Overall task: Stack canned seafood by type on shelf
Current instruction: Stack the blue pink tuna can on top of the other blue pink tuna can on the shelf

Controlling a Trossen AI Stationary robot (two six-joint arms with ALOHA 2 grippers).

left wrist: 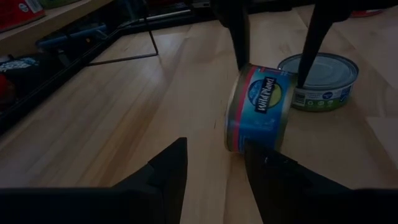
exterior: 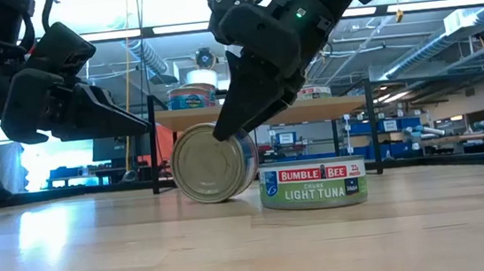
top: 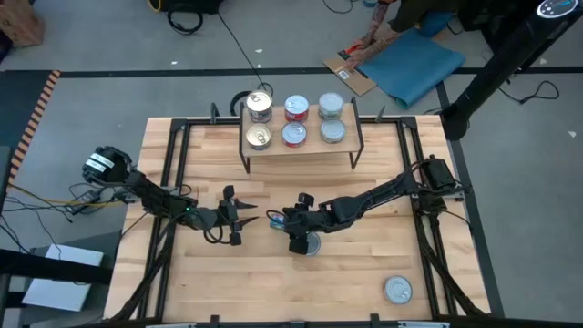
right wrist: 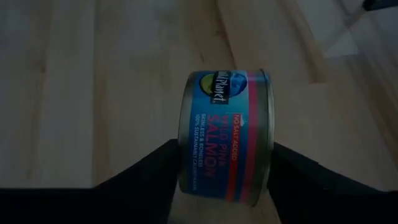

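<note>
1. Step in hand: picking a salmon tin [right wrist: 224,134] off the bench [top: 364,273] near its centre. The tin stands on edge, rolled onto its rim, just beside a flat Bumble Bee light tuna tin [exterior: 313,184].
2. Right pincer [top: 301,235] straddles the salmon tin from above, one finger on each flat face. Fingers look close to the tin, but whether they press it yet cannot be told from the wrist view.
3. Left pincer [top: 232,217] hangs released and empty at about 9 o'clock of the tin, pointing at it.
4. Shelf [top: 301,146] sits at 12 o'clock on the bench. It carries six tins in two rows: gold-topped pair left, red-labelled pair middle, silver pair right.
5. One more silver-topped tin [top: 398,291] lies at 5 o'clock, well apart.
6. Next move, by judgement: bring the tin to the open left pincer, which takes hold of it.
</note>
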